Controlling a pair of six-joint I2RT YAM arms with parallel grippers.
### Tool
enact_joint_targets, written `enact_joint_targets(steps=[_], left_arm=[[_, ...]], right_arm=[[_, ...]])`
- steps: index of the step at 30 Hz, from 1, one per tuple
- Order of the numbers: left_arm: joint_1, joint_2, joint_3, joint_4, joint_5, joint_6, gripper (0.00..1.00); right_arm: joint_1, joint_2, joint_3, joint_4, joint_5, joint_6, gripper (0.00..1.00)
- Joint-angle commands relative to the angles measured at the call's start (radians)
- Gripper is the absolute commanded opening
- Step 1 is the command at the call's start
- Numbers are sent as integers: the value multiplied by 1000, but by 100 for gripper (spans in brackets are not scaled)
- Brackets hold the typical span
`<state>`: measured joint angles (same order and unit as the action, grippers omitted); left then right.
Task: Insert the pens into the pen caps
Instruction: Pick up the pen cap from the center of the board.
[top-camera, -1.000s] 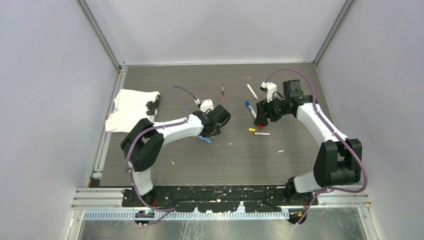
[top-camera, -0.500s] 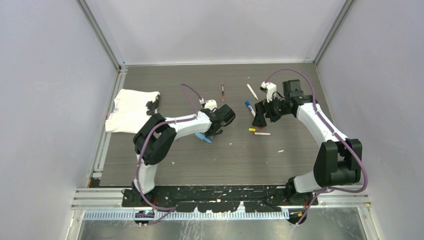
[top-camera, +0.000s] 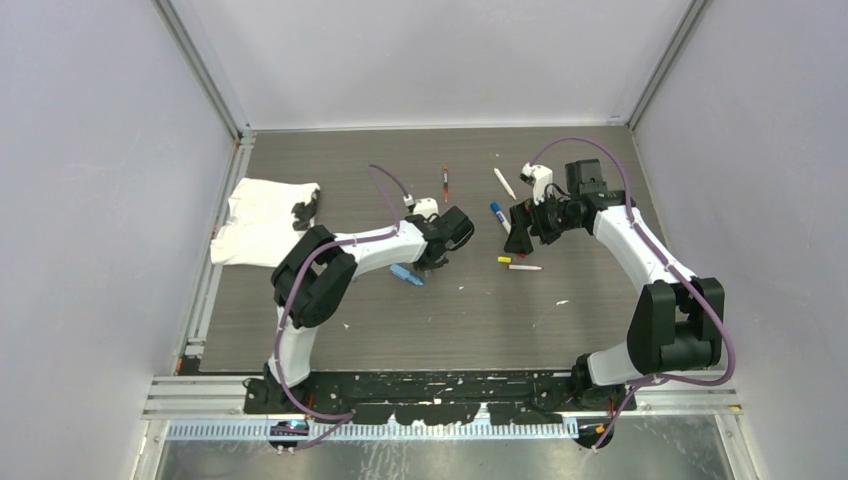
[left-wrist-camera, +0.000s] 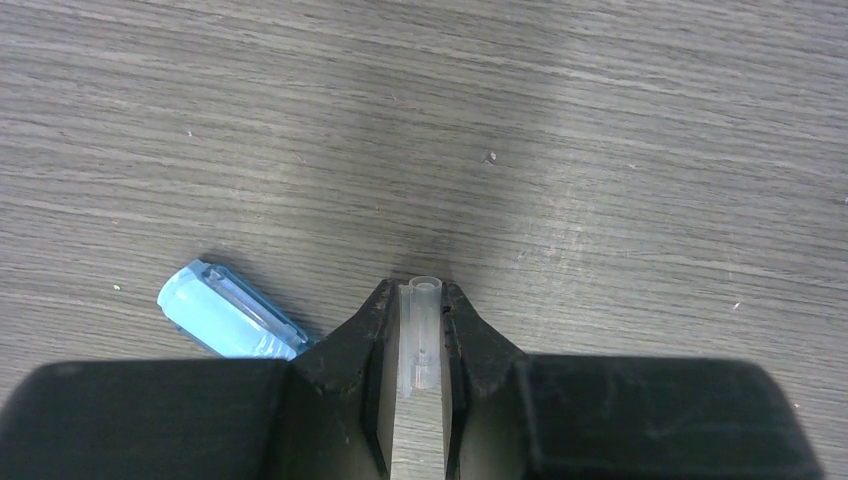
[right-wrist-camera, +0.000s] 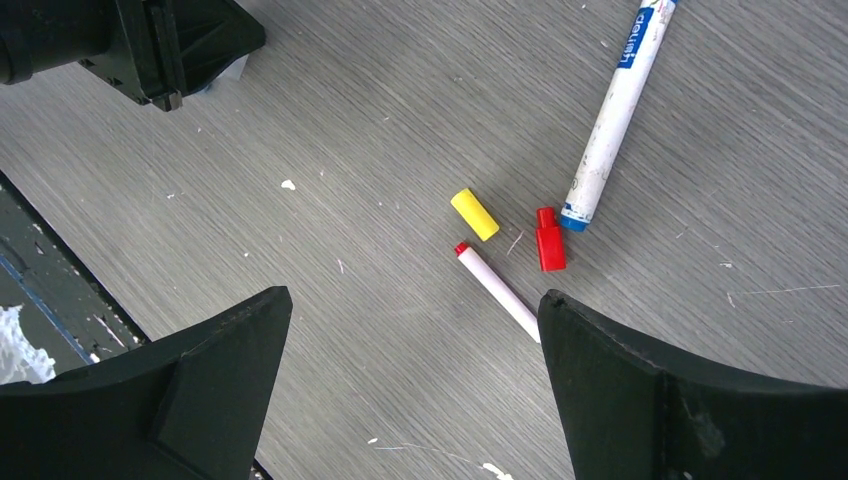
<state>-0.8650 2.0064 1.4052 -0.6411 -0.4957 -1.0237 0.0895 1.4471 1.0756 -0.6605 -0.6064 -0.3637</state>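
Red-tipped pen (right-wrist-camera: 497, 290) is thin, white; yellow cap (right-wrist-camera: 474, 214) stubby.

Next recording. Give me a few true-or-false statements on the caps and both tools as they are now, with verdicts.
1. The left tool is shut on a thin pale tube. True.
2. The right tool holds the red cap. False: it is open and the cap lies loose.
3. The yellow cap is stacked on the red cap. False: they lie apart.
4. A light-blue piece lies beside the left tool. True.
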Motion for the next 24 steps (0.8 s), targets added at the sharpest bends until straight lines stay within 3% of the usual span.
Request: enact_joint_targets(steps=[1,9,17,24], left_arm=[[-2,-4,-5,-16,-9,37,17],[-2,-8,-25,-28,37,30,27],[-2,-62,-89,9,87,44,31],[-2,-66,-136,65,125,160,30]], right_arm=[[-2,-34,43,5,-26,-3,100],[-2,-39,43,4,-36,-1,100],[-2,-41,43,4,-47,0,100],[-2,-43,43,4,-53,1,100]])
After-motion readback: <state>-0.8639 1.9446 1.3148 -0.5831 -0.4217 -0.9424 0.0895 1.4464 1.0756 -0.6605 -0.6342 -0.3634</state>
